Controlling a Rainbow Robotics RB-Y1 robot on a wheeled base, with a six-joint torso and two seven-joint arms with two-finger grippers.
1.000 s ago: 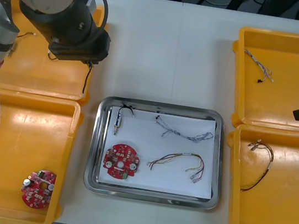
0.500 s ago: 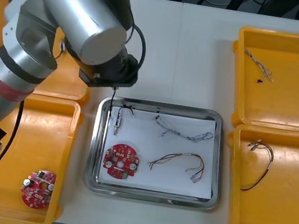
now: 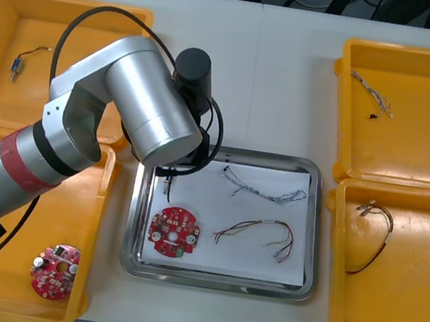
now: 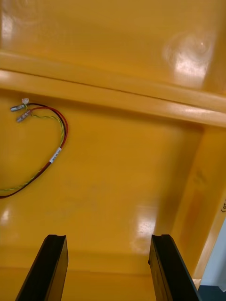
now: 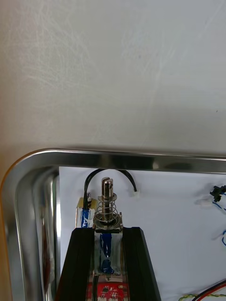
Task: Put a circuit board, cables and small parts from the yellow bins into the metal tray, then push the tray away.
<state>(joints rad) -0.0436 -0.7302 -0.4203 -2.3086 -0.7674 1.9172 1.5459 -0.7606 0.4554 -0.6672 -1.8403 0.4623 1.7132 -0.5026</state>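
My left gripper (image 5: pixel 110 233) is shut on a small metal part (image 5: pixel 108 207) with a spring and a pin, just above the metal tray's (image 3: pixel 314 223) far left corner. Beside one finger, a second blue-labelled part (image 5: pixel 86 214) with a black cable loop lies on the white liner. In the front view the left arm (image 3: pixel 145 115) covers that corner. The tray also holds a round red circuit board (image 3: pixel 173 233), a blue and white cable (image 3: pixel 263 189) and a red and yellow cable (image 3: pixel 257 235). My right gripper (image 4: pixel 109 240) hangs open over a yellow bin (image 4: pixel 141 141).
The right near bin holds a red and yellow cable (image 3: pixel 372 239) (image 4: pixel 47 155); the right far bin holds another cable (image 3: pixel 373 91). A second circuit board (image 3: pixel 54 271) lies in the left near bin, and a small metal part (image 3: pixel 17 67) in the left far bin.
My left arm has swung from the left far bin to the tray's far left corner, a black cable dangling under it. The right arm has drawn back off the front view's right edge.
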